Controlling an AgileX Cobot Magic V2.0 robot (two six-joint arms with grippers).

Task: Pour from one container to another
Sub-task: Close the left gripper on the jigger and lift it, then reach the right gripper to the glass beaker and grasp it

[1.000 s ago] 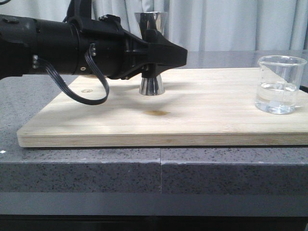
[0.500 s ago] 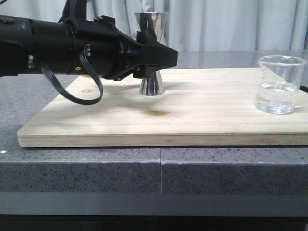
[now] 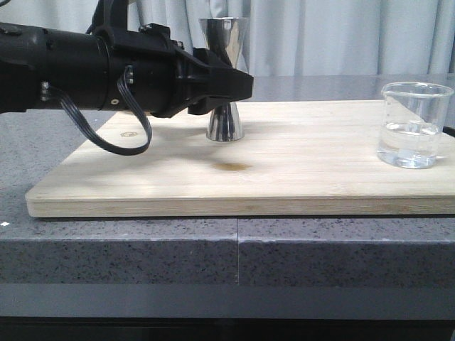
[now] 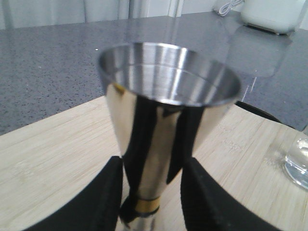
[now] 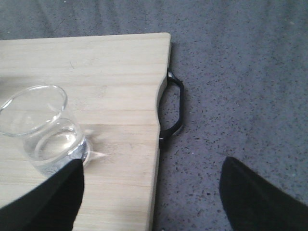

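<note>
Left pincer [image 3: 231, 89], fingers apart either side of the steel jigger's [image 3: 225, 78] gold-ringed waist at frame centre, best closed gently to keep it upright.

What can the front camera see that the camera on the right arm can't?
Only the front view shows the steel jigger and the left gripper, its fingers either side of the jigger's waist. Only the right wrist view shows the board's whole black handle and the right gripper, open. Both show the glass beaker holding clear liquid on the wooden board.
</note>
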